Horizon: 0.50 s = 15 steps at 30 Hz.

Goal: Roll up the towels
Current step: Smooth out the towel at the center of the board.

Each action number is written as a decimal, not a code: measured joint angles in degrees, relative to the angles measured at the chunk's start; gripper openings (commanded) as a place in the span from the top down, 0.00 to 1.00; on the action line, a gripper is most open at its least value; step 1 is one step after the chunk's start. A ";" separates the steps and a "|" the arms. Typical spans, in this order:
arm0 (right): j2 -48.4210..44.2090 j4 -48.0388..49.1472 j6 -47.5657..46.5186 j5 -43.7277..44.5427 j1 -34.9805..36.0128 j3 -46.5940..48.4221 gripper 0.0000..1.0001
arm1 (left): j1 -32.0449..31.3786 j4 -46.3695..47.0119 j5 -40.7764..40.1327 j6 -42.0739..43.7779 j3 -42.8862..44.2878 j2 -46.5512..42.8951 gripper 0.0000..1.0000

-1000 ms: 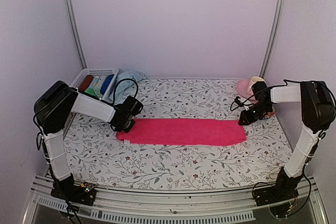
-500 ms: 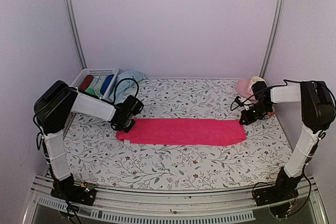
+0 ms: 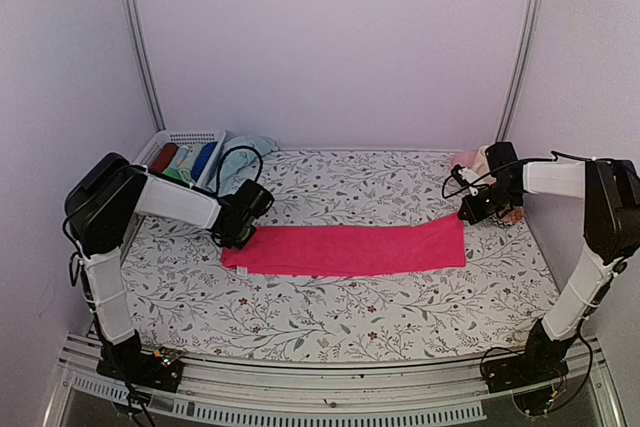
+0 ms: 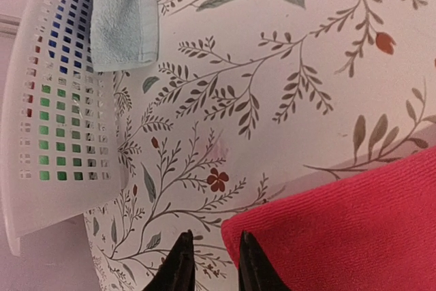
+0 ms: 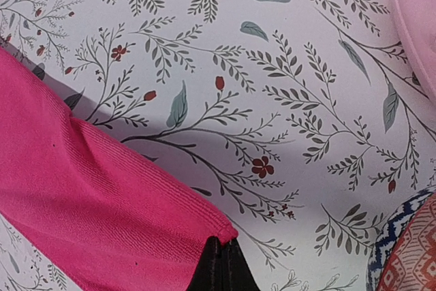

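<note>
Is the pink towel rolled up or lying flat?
Lying flat. The pink towel stretches as one long strip across the table, nothing rolled. The right gripper pinches its right corner.

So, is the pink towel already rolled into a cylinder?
No, the pink towel lies spread out as a long flat strip on the table.

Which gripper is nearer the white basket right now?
Left. The left gripper is just in front of the basket; the right gripper grips the pink towel across the table.
</note>
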 measured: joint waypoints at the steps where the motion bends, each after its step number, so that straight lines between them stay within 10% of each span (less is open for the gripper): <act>1: 0.00 0.09 0.00 0.04 0.00 0.00 0.98 | 0.04 -0.02 -0.20 -0.04 0.00 0.00 0.77; 15: 1.79 1.99 0.07 5.77 0.00 0.00 0.95 | 2.14 0.15 -2.58 -1.68 -0.04 3.32 0.88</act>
